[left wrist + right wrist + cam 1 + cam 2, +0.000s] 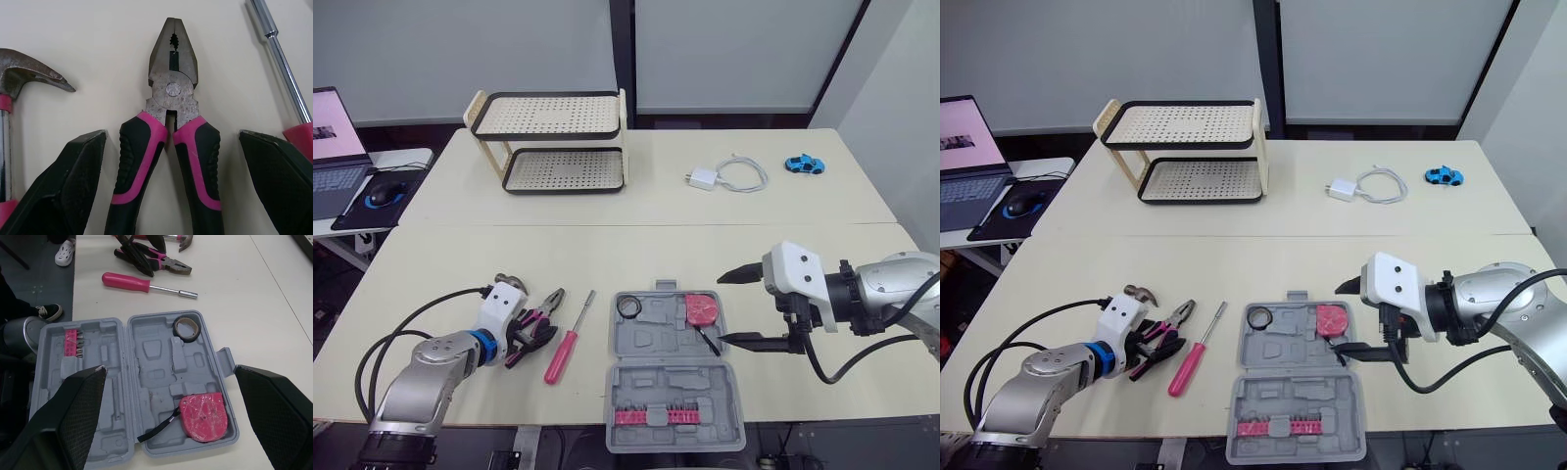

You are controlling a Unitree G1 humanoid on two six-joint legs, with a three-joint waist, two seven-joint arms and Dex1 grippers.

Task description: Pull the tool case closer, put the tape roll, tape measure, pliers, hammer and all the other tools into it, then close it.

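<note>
Left eye view: the tool case (656, 338) lies open at the bench's near edge, holding tape roll (627, 307) and tape measure (701, 309); pliers (544, 315), hammer (510, 283) and screwdriver (570, 341) lie outside, unpacked. Left wrist view: your left claw (171, 134) stands wide, straddling the pliers' handles. Right wrist view: your right claw (169, 369) hangs wide, empty, over the case.

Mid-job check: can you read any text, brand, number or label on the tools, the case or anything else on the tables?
No legible text in any view.
Laptop screen: any writing is too small to read.
Tape measure: pink face, no readable label.
Tool case: bare grey moulding, no marking seen.
Pliers: no stamp visible on the metal.
</note>
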